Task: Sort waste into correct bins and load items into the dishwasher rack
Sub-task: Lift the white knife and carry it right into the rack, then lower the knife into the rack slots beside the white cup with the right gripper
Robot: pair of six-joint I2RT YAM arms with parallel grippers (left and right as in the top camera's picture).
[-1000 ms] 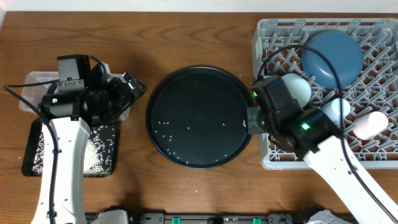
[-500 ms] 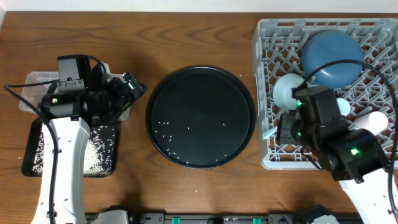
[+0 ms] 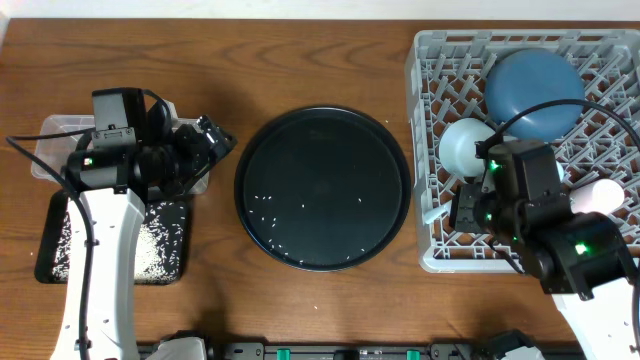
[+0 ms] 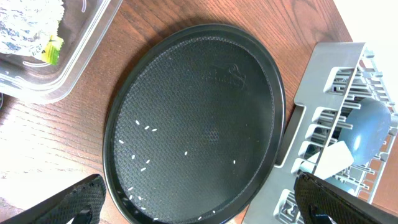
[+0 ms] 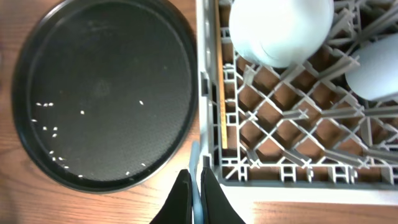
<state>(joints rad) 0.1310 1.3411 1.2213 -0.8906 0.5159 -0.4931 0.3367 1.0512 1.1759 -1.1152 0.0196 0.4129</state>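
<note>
Near bench front, right hand [image 5: 194, 180] pinched shut at rack [image 3: 430, 255] corner, pale strip [image 5: 194, 155] between fingers [image 5: 180, 199], grip unclear. Mid: left hand [image 4: 199, 186] wide beside tub [image 4: 87, 50]; rice [image 3: 265, 215] on round tray [image 3: 320, 130]. Farther in rack: chopstick [image 5: 219, 81], bowl [image 3: 462, 145], plate [image 3: 535, 90].

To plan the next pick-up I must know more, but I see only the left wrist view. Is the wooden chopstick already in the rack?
Observer: Yes, the chopstick lies inside the dishwasher rack, along the wall that faces the round tray.
Operator: Is there rice outside the round tray?
Observer: Yes, much rice lies in the shallow black tray, next to the clear tub.
Operator: How is the right end effector?
Observer: The right end effector is shut, at the rack's corner beside the round tray.
</note>
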